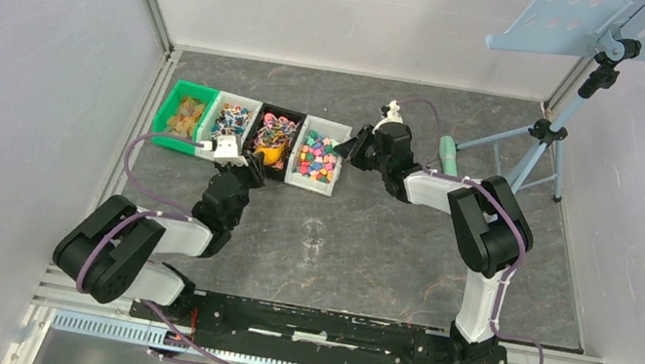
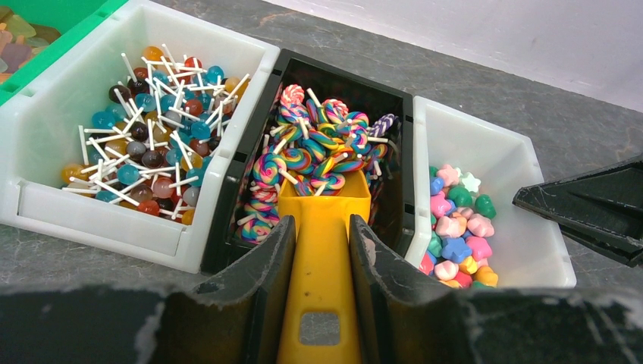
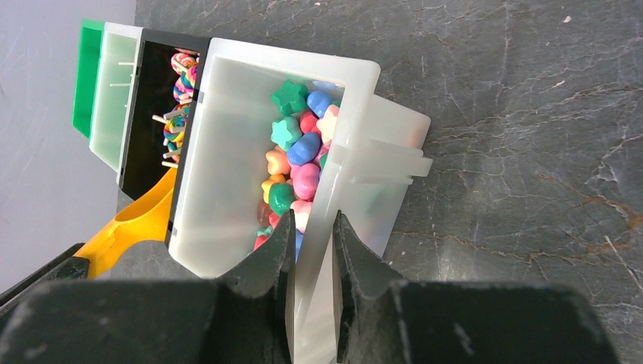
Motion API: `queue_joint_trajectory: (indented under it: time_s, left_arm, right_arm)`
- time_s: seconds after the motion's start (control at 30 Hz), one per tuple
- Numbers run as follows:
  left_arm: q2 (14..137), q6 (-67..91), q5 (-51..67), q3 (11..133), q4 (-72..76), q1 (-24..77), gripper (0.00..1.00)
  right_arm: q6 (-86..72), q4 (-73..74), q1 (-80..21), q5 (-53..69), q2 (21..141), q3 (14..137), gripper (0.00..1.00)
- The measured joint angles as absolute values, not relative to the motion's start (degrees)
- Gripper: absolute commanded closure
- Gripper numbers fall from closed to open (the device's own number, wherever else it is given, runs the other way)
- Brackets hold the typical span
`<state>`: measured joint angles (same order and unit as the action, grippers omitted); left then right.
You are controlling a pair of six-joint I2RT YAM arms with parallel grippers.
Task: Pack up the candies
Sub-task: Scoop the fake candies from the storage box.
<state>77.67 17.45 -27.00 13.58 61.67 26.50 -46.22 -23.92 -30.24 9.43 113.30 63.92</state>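
A dark marbled counter is enclosed by pale walls. The scoop is gripped by the left hand — a bin of candies by the right hand.

You see your right gripper pinching the near wall of a see-through white plastic bin. Inside lie small star and round candies, green, blue, pink and orange. Just beside it stands a black plastic bin with swirly lollipops. A yellow plastic scoop reaches its near end. Everything sits on a grey stone-look table.
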Motion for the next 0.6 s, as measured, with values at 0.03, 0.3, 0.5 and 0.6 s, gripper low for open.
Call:
queue_joint_trajectory:
  time_s: [0.03,0.3,0.5,0.6]
  left_arm:
    - [77.5,17.3,-27.0,13.5,61.6,26.5,0.98]
    - [75.3,16.6,-28.1,13.0,60.5,26.8,0.98]
    - [74.4,16.3,-28.3,13.0,59.7,26.8,0.98]
    - [74.0,16.3,-28.3,12.8,59.5,26.8,0.98]
  right_arm:
    - [-46.2,-23.9,-30.2,9.5,113.3,63.9,1.0]
    - [-46.2,-23.9,-29.9,9.8,113.3,63.9,1.0]
    - [-46.2,-23.9,-29.8,10.3,113.3,63.9,1.0]
    - [-46.2,-23.9,-29.7,10.4,113.3,63.9,1.0]
